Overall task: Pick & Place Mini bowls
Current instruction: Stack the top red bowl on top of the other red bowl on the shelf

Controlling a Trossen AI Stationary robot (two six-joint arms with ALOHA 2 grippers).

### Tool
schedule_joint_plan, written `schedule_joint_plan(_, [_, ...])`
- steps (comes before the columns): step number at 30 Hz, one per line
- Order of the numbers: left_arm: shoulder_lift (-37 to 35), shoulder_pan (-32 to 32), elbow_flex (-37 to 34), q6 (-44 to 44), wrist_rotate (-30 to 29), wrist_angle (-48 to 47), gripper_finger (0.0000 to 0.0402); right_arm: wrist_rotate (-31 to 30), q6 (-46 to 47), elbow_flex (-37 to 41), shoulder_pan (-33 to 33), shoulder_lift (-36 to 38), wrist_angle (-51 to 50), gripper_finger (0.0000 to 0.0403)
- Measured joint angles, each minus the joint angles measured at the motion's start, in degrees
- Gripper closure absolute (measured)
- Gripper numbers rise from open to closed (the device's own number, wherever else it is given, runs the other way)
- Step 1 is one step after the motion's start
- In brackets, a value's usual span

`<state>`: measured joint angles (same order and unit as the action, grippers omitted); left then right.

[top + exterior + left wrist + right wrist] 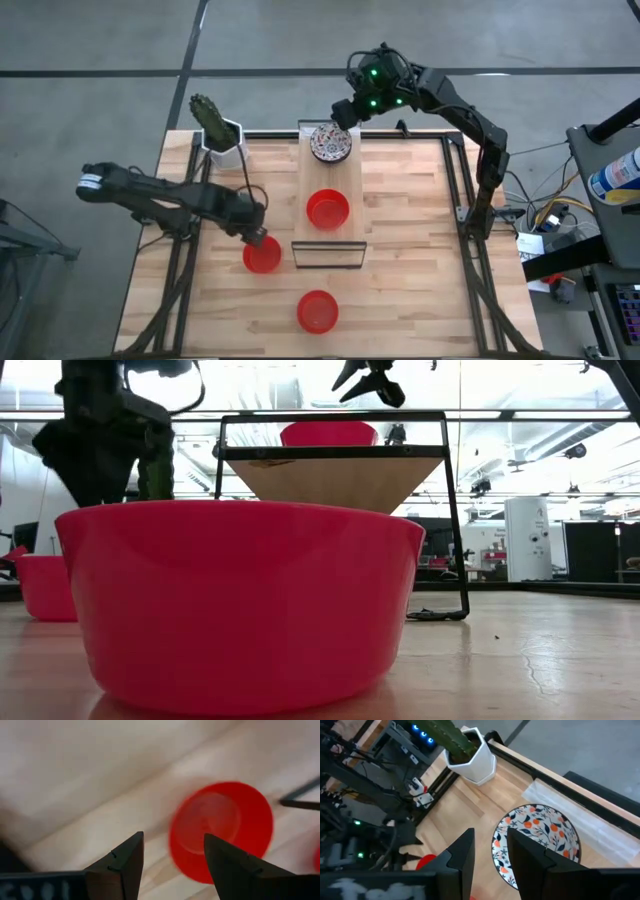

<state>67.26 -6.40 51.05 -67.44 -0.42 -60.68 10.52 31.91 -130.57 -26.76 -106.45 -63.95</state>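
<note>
Red mini bowl [317, 311] sits nearest on the wooden table [410, 240]; another red bowl [262, 256] lies under the left gripper [254, 238], jaws apart. Farther, a third red bowl [327, 210] and a patterned bowl [330, 143] rest on the raised shelf [345, 180], right gripper [345, 112] above the patterned one, jaws apart.

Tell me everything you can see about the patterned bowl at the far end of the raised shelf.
The small round white bowl with the orange-and-dark floral pattern sits upright at the far end of the raised light wooden shelf, beyond a plain glossy red bowl. It looks glazed and empty, the busy pattern covering its inside. The right gripper hovers above its rim with fingers open, not touching it. Only the shelf touches it. A white hexagonal cactus pot stands apart, off the shelf.
</note>
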Motion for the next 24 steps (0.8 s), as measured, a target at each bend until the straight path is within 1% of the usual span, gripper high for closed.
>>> schedule_joint_plan(2, [0.0, -0.8, -2.0, -0.7, 1.5, 4.4, 0.0204, 0.0, -0.3, -0.1, 0.3, 0.0, 0.0, 0.0296])
schedule_joint_plan(5, [0.0, -1.8, -4.8, -2.1, 1.9, 9.8, 0.0204, 0.0, -0.4, -0.1, 0.9, 0.0, -0.1, 0.0295])
schedule_joint_plan(12, [0.0, -2.7, -9.6, -5.9, 1.9, 11.2, 0.0204, 0.0, -0.7, -0.1, 2.2, 0.0, -0.1, 0.0296])
schedule_joint_plan(19, [0.0, -2.9, -13.8, -6.9, 2.1, 17.5, 0.0205, 0.0, -1.0, -0.1, 2.3, 0.0, -0.1, 0.0296])
schedule_joint_plan(22, [0.0, -2.9, -15.6, -8.4, 2.1, 18.1, 0.0213, 0.0, -1.0, -0.1, 2.4, 0.0, -0.1, 0.0297])
schedule_joint_plan(24, [0.0, -2.9, -16.5, -9.1, 2.1, 18.2, 0.0226, 0.0, -1.0, -0.1, 2.6, 0.0, -0.1, 0.0299])
